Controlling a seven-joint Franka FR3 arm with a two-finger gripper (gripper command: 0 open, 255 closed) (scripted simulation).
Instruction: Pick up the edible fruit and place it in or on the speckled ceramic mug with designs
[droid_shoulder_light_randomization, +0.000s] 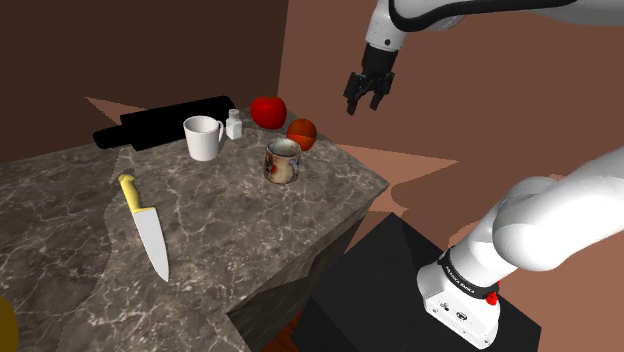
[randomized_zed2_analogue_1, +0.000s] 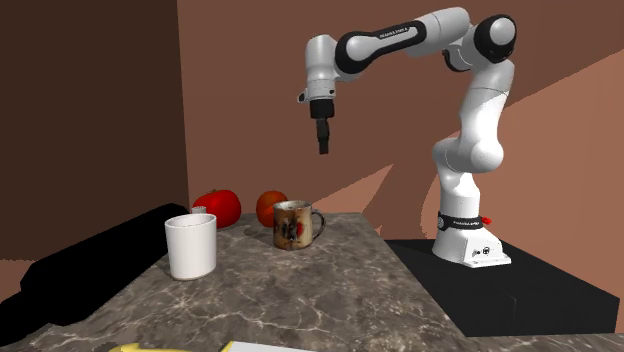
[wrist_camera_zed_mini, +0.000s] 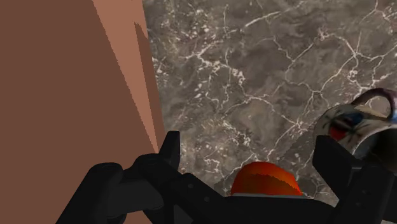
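Fingers (wrist_camera_zed_mini: 167, 153) apart and empty, the black gripper (droid_shoulder_light_randomization: 364, 106) hangs in the air over the far edge of the marble counter (droid_shoulder_light_randomization: 220, 230). In the shoulder view the orange-red fruit (droid_shoulder_light_randomization: 302, 131) sits on the counter at one o'clock from the speckled mug (droid_shoulder_light_randomization: 283, 161), close by it. A red fruit (droid_shoulder_light_randomization: 268, 110) lies at ten o'clock from the orange-red one.

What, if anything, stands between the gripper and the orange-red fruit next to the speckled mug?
Nothing visible. The open gripper hangs in clear air above the orange-red fruit; the speckled mug stands beside the fruit, not over it.
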